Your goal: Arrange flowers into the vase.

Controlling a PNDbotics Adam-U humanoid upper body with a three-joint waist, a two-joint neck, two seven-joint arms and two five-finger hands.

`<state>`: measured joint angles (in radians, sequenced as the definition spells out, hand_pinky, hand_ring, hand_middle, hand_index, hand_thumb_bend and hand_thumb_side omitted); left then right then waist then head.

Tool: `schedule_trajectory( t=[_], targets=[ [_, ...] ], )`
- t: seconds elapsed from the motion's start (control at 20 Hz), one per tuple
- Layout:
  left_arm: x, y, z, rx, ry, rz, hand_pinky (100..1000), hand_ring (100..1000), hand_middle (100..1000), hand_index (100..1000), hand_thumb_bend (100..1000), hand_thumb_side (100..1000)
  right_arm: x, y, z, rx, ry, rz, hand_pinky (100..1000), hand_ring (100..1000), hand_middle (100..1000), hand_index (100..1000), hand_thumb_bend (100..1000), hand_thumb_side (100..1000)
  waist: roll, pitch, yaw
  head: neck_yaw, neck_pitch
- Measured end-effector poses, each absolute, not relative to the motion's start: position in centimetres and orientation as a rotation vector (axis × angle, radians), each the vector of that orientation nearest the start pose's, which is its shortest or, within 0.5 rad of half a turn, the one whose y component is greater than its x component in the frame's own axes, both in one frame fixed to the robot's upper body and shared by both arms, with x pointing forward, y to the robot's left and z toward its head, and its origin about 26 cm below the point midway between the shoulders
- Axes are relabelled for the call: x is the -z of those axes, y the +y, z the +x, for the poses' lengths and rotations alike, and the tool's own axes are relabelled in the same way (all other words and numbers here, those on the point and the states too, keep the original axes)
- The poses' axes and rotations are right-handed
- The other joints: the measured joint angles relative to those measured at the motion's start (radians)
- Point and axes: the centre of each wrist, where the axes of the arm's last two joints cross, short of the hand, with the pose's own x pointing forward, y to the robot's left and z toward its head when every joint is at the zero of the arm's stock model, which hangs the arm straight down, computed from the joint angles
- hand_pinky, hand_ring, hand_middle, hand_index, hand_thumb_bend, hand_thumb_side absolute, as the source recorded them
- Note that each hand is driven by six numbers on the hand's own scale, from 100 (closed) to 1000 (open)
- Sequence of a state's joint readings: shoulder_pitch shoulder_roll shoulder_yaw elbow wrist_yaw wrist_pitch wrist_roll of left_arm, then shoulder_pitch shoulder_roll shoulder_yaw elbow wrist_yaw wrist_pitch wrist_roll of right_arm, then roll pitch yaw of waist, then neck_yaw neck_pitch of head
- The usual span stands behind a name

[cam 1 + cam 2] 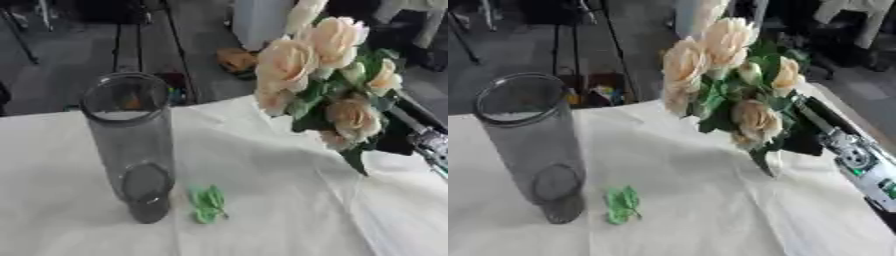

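A tall clear glass vase (129, 140) stands upright on the left of the white tablecloth (262, 210), and nothing is inside it. To its right a bunch of cream and peach roses with green leaves (328, 80) is held in the air, above the table's far right part and well apart from the vase. My right hand (805, 142) shows only as a dark shape behind the lower leaves, closed on the bunch's stems, with its silver forearm (859, 162) coming in from the right. The stems are hidden. My left hand is nowhere to be seen.
A small loose green leaf (208, 204) lies on the cloth just right of the vase's base. Past the table's far edge (52, 114) is dark floor with a brown object (234, 60) and some coloured items (597, 92).
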<state>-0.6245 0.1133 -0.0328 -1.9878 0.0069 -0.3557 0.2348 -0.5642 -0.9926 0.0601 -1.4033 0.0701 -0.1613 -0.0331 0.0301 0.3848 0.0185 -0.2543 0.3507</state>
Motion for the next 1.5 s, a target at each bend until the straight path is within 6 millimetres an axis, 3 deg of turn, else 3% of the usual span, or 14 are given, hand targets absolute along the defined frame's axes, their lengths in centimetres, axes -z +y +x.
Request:
schedule_trajectory(
  t=[0.7,1.35,1.4,1.5],
  targets=[
    [-27.6,18.3,31.4,0.081,3.352,0.214,704,786,865,930,100,1000,-33.0,-38.5,34.8,-0.539,-2.105,-0.800,100,100,100,100,167,380,-0.013,-0.022,0.001,0.033,0.014],
    [-27.6,18.3,31.4,0.075,3.357,0.218,704,786,864,929,100,1000,-38.6,-33.9,33.4,-0.292,-2.257,-0.578,100,100,100,100,166,372,-0.035,-0.026,0.028,0.042,0.026],
    [-27.6,18.3,31.4,0.075,3.357,0.220,704,786,865,929,100,1000,-39.0,-33.6,33.4,-0.276,-2.268,-0.554,100,100,100,100,208,376,-0.037,-0.026,0.032,0.042,0.026],
    [-27.6,18.3,31.4,0.073,3.357,0.223,704,786,864,929,100,1000,-39.9,-33.0,33.3,-0.247,-2.299,-0.503,100,100,100,100,167,368,-0.042,-0.027,0.038,0.042,0.027]
  ],
)
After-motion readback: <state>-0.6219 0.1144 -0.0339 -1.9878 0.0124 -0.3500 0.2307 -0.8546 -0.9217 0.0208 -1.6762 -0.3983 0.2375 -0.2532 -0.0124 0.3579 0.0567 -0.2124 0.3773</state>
